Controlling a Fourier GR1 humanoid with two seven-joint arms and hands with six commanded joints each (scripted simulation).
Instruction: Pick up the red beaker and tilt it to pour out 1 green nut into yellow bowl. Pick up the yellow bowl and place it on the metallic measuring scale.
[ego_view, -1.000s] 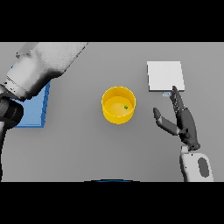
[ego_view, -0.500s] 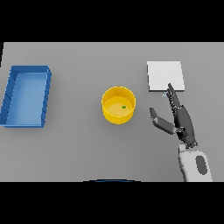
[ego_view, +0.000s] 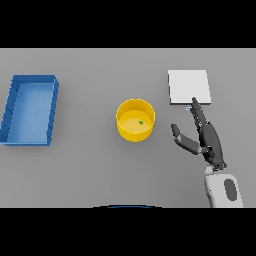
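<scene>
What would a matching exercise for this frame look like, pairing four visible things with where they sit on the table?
Things:
1. blue tray
2. yellow bowl
3. scale
4. right hand

Places:
A. far right, near the back
B. middle of the table, holding a green nut
C. left side
D. right of the bowl, fingers straight, apart from it

Pairs: 1-C, 2-B, 3-A, 4-D
</scene>
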